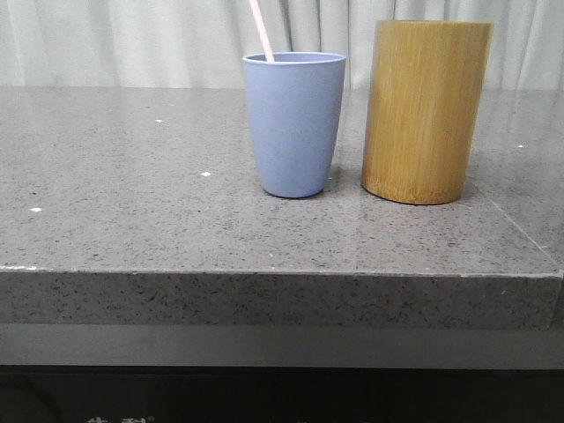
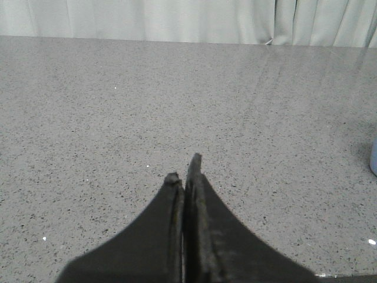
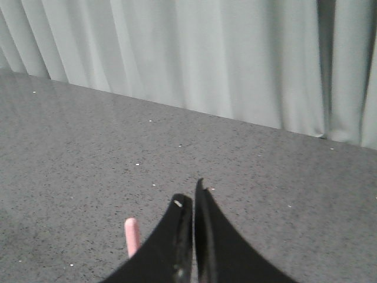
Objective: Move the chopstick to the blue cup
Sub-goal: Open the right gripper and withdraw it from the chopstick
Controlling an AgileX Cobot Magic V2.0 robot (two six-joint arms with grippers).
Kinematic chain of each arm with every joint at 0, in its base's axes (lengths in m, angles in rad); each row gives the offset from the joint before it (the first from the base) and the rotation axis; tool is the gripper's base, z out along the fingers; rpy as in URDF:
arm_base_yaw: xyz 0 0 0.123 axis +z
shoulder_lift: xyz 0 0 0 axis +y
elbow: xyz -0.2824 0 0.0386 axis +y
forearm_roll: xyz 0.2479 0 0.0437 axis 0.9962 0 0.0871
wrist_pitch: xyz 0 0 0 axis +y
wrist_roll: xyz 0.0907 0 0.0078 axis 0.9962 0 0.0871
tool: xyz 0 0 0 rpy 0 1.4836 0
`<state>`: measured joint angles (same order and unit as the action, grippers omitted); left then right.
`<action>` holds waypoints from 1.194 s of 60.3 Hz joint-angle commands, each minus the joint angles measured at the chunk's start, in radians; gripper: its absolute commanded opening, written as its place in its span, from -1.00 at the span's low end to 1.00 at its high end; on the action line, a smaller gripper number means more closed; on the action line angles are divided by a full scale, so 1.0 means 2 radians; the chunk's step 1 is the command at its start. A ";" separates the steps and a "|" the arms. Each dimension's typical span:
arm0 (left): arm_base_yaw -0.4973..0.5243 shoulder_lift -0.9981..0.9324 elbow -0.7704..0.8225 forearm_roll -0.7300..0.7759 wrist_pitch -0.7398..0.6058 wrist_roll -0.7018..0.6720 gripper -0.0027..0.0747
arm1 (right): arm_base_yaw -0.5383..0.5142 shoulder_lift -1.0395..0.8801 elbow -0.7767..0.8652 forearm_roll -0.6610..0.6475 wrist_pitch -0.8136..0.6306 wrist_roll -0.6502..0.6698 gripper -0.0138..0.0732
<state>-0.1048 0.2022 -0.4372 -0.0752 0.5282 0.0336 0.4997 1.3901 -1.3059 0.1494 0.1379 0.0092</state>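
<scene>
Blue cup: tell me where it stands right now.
In the front view the blue cup stands upright near the table's middle, just left of the bamboo cylinder, apart from it, with a pink chopstick leaning inside.

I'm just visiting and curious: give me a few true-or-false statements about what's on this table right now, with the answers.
1. A pink chopstick stands in the blue cup. True.
2. The blue cup is taller than the bamboo cylinder. False: the cylinder is taller.
3. The left gripper has its fingers shut together. True.
4. The cup lies tipped on its side. False: it stands upright on the table.
5. The right gripper is wide open. False: it is shut.
</scene>
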 commanded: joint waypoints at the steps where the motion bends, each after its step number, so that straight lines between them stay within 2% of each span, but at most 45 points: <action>1: 0.001 0.004 -0.014 -0.006 -0.042 -0.005 -0.98 | -0.025 -0.041 -0.027 -0.010 0.018 -0.005 -0.86; 14: 0.001 0.004 -0.014 -0.006 -0.042 -0.005 -0.98 | -0.090 -0.101 -0.026 -0.034 0.106 -0.005 -0.88; 21: 0.001 0.004 -0.014 -0.006 -0.042 -0.005 -0.98 | -0.123 -0.135 -0.023 -0.075 0.170 -0.005 -0.88; 30: 0.001 0.004 -0.014 -0.006 -0.042 -0.005 -0.98 | -0.139 -0.193 0.023 -0.122 0.202 -0.005 -0.88; 39: 0.001 0.004 -0.014 -0.006 -0.042 -0.005 -0.98 | -0.139 -0.265 0.116 -0.117 0.193 -0.005 -0.88; 59: 0.001 0.004 -0.014 -0.006 -0.042 -0.005 -0.98 | -0.138 -0.491 0.366 -0.056 0.099 -0.005 -0.88; 72: 0.001 0.004 -0.014 -0.006 -0.042 -0.005 -0.98 | -0.138 -0.628 0.455 -0.053 0.089 -0.005 -0.88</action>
<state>-0.1048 0.2022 -0.4372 -0.0752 0.5282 0.0336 0.2268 0.2014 -0.4132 0.0378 0.4129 0.0092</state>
